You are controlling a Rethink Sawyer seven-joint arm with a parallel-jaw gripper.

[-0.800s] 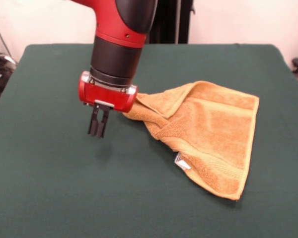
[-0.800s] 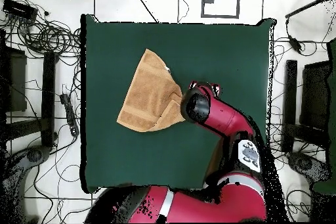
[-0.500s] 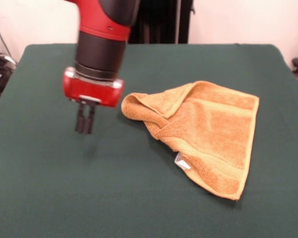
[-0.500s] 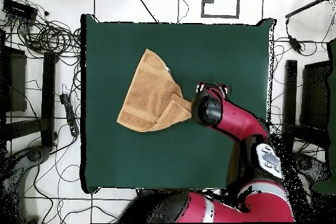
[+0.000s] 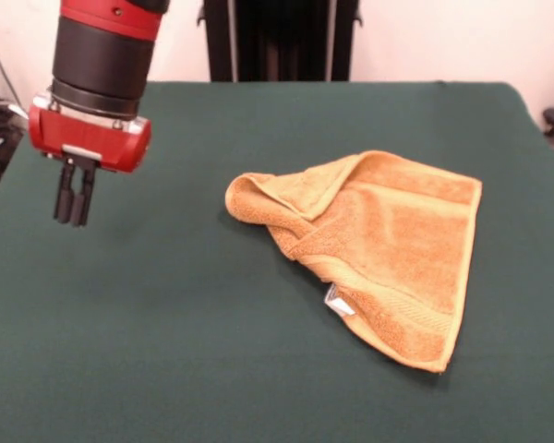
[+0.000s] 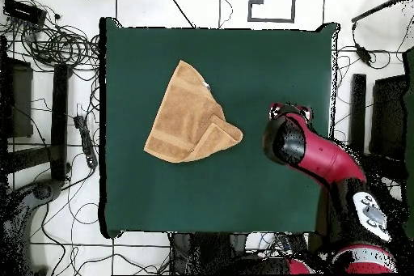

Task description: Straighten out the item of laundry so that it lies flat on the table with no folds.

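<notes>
- Towel [image 5: 379,249], front view: soft orange-yellow terry, judged light and limp, likely to drape and drag on the felt rather than slide. It lies on the green table [image 5: 166,351], right of centre. One corner is folded over the body, making a rounded bunched lobe [image 5: 249,196] at its left end. Woven border bands run along the edges, and a small white tag [image 5: 337,300] shows at the near edge.
- Hold, judged: the folded-over corner at the bunched lobe is the place to pinch, taking the top layer only, then drawing it outward to open the fold.
- Gripper [image 5: 74,208], front view: hangs above the table's left side, well apart from the towel, holding nothing. Jaws pressed together, pointing down.
- Towel [image 6: 190,115], overhead view: rough triangle left of the table's centre, the doubled flap [image 6: 217,139] pointing toward the arm.
- Table [image 6: 267,62], overhead view: far larger than the towel, ample bare felt around it.
- Arm [image 6: 311,147], overhead view: red wrist over the table's right part, clear of the cloth; jaws hidden beneath it.
</notes>
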